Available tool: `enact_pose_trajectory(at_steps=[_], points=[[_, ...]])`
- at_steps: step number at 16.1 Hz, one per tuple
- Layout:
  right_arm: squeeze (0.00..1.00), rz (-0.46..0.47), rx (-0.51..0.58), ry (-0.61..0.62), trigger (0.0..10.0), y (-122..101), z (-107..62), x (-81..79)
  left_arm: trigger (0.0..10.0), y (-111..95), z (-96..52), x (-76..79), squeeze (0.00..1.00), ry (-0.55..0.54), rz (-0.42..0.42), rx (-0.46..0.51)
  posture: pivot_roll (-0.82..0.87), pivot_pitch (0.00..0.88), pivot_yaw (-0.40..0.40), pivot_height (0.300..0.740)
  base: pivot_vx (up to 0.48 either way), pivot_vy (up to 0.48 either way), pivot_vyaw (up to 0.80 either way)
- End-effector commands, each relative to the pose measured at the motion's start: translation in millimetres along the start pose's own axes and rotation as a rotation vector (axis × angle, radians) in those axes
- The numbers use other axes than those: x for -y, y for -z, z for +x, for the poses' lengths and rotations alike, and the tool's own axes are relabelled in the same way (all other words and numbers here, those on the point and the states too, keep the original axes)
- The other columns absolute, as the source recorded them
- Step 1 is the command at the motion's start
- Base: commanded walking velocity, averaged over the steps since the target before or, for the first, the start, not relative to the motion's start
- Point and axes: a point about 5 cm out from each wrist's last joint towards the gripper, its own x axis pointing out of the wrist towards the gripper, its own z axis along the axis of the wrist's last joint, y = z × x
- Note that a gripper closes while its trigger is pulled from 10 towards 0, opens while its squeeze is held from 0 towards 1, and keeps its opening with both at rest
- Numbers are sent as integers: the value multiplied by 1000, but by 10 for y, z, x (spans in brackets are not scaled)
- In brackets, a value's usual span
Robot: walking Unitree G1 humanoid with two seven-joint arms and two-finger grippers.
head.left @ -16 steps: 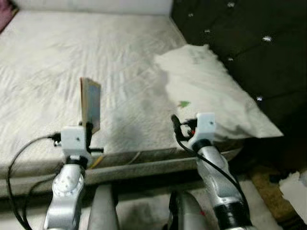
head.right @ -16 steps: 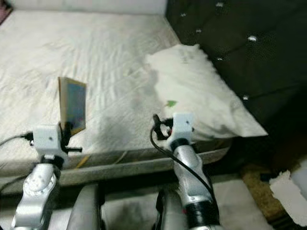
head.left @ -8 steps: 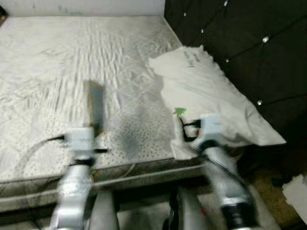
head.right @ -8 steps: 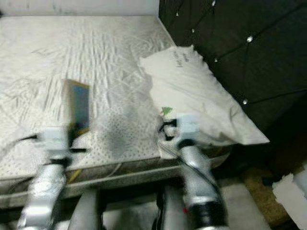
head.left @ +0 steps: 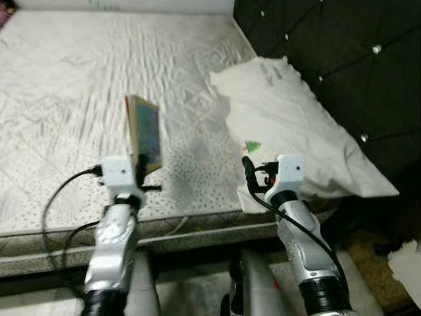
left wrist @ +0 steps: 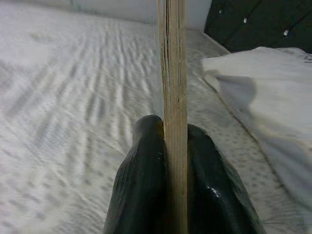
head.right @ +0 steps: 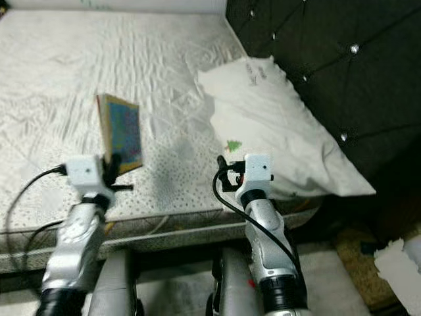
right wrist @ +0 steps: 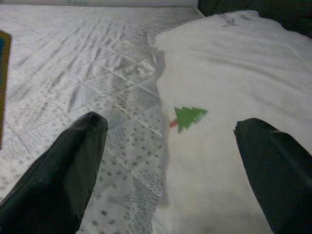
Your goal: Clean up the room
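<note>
My left gripper [left wrist: 175, 146] pinches an upright book [head.left: 145, 131]; right gripper [right wrist: 170, 161] gapes wide, pillow [head.left: 289, 125] at one o'clock, its writing unreadable.

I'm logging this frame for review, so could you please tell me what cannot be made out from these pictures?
- Book cover: blurred in the eye views; the left wrist view is edge-on, so its title is unreadable.
- Writing on the pillow: too small in the eye views.
- White thing on the floor: cut off by the picture's edge.
- Left gripper: its fingers hide the book's lower part.
- Pink thing: cut off at the corner.
</note>
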Motion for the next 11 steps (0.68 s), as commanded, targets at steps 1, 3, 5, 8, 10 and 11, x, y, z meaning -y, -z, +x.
enact_pose_trajectory(at_steps=[1,3,5,8,10,11], points=[[0,-7,26,32,10000,-87,-36,105,10000,0,50,71,0,17,-37,-11,18,56,-70,573,0,0,0],[0,-43,38,45,10000,-147,-138,225,10000,50,156,231,0,57,-124,-54,-15,60,-68,573,0,0,0],[0,-71,34,61,10000,-163,-215,328,10000,119,232,293,0,66,-215,-108,-42,64,-72,573,0,0,0],[0,-115,20,73,10000,-206,-356,471,10000,253,403,362,0,61,-399,-203,-99,75,-78,573,0,0,0],[0,-107,18,74,10000,-252,-433,511,10000,340,447,440,0,62,-464,-282,-128,82,-82,568,0,0,0],[0,-131,5,72,10000,-253,-447,523,10000,367,448,477,0,68,-483,-303,-130,83,-83,568,0,0,0]])
